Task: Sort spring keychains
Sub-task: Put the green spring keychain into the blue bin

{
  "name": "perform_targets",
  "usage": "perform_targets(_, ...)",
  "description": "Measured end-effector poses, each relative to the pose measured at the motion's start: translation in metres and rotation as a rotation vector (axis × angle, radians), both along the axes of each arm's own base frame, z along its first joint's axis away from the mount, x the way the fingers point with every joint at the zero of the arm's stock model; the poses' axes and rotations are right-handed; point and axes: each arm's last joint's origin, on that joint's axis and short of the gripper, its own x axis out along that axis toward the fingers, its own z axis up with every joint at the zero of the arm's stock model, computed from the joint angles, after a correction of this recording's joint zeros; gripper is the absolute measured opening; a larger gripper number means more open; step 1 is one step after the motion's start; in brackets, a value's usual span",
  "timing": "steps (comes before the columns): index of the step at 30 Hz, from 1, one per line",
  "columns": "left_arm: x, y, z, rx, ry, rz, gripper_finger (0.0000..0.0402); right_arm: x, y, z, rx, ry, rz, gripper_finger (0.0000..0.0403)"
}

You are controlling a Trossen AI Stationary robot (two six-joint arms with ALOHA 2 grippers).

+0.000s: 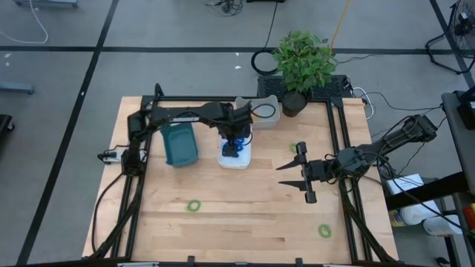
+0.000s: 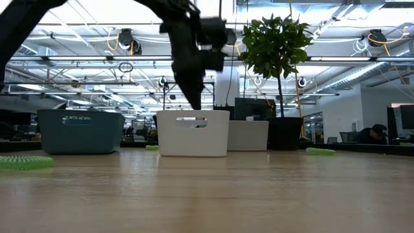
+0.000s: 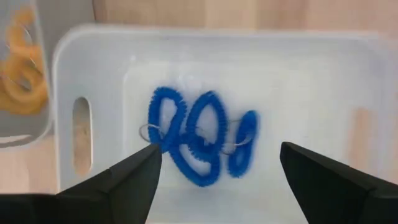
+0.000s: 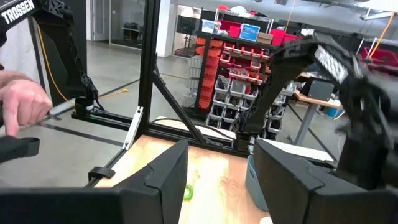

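On the tabletop (image 1: 245, 222), left gripper (image 1: 236, 142) is hovering fingers apart over blue keychains (image 3: 199, 142) lying in the white tray (image 3: 311, 74); right gripper (image 1: 295, 176) is waiting, fingers apart.

My wooden table (image 1: 245, 215) carried a teal bin (image 1: 179, 144) beside my left jaws, a white tray (image 1: 236, 153) beneath them, a second white bin (image 1: 264, 111) beyond, and scattered green keychains (image 1: 194, 205).

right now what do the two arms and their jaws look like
Both arms are dark, near-black, jointed tubes. The left arm ends in a gripper with blunt, wedge-shaped dark fingers. The right arm has matching long, thin fingers. White TROSSEN lettering marks an arm link.
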Motion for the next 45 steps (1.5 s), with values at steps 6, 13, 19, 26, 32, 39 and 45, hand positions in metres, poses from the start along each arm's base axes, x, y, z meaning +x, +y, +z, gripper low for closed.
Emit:
perform_targets(6, -0.020, -0.025, 0.049, -0.039, -0.103, -0.048, 0.0327, 0.000, 0.000, -0.004, 0.036, 0.051, 0.000, 0.0171)
perform_targets(13, -0.062, -0.059, 0.088, -0.030, -0.255, -0.070, 0.0304, 0.000, 0.000, -0.006, 0.037, 0.065, -0.001, 0.0171)
perform_targets(19, -0.111, -0.073, 0.089, 0.004, -0.301, 0.044, 0.0294, 0.000, 0.000, -0.006, 0.047, 0.065, -0.001, 0.0171)
perform_targets(26, -0.154, -0.096, 0.073, -0.054, -0.297, 0.158, 0.0308, -0.004, 0.008, -0.013, 0.044, 0.144, 0.039, 0.0188)
perform_targets(32, -0.178, -0.123, 0.053, -0.075, -0.257, 0.195, 0.0314, -0.019, 0.028, -0.028, 0.107, 0.310, 0.092, 0.0229)
perform_targets(39, -0.189, -0.149, 0.039, -0.078, -0.242, 0.196, 0.0302, -0.047, 0.047, -0.048, 0.177, 0.503, -0.008, 0.0244)
perform_targets(45, -0.190, -0.157, 0.039, -0.094, -0.249, 0.188, 0.0301, -0.072, 0.056, -0.066, 0.394, 0.718, -0.096, 0.0244)
